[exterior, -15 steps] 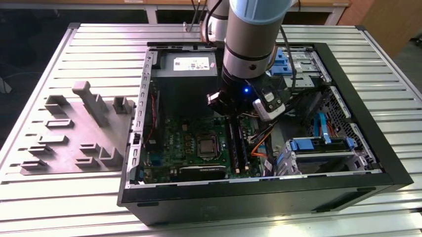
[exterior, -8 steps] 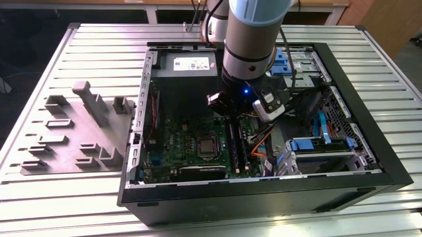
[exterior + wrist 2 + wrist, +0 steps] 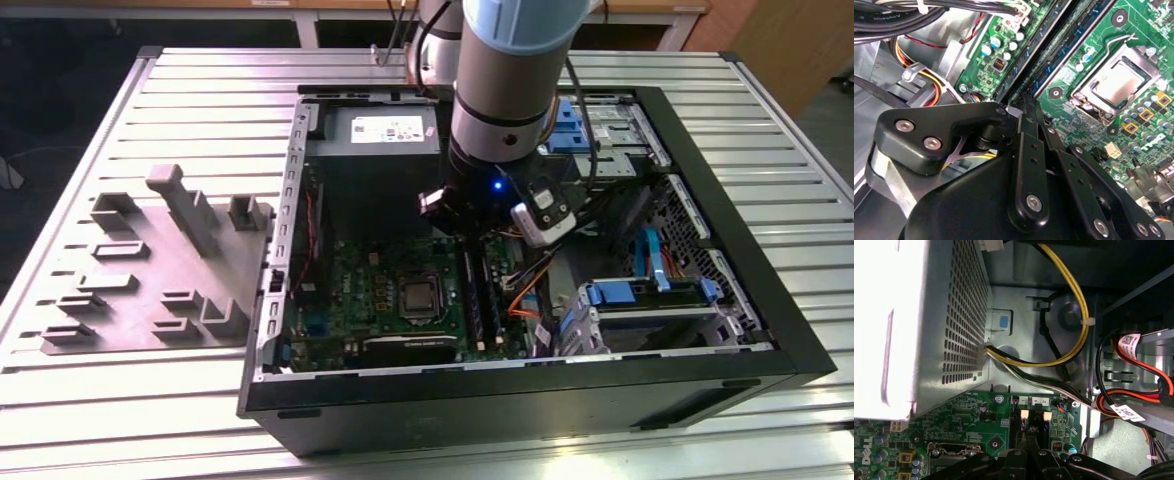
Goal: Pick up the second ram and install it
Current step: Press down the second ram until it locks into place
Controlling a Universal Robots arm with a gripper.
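A: Gripper (image 3: 1026, 102)?
B: Its fingers are drawn together to a narrow tip with no gap showing between them. I cannot tell whether anything is pinched there. The tip is down at the motherboard, just beside the processor socket (image 3: 1116, 82).

A: The second ram (image 3: 1064, 52): how does it look?
B: A thin, long stick seen edge-on. It is dark along the top with a blue-green strip along its side, and the chips can't be made out.

A: Where is it relative to the gripper?
B: It starts right at the gripper's tip and runs away from it. It stands on edge in the line of the memory sockets, next to the processor socket. In the exterior view it sits directly under the gripper (image 3: 467, 232), on the exterior view's right of the processor socket (image 3: 420, 297).

A: Long axis?
B: Parallel to the neighbouring socket and alongside the processor socket. In the exterior view the second ram (image 3: 478, 295) runs from the gripper toward the near wall of the computer case (image 3: 534, 395).

A: Farther out?
B: The case lies open on the slatted counter (image 3: 120, 400). A grey fixture plate (image 3: 154, 265) is well off to the exterior view's left of the processor socket.
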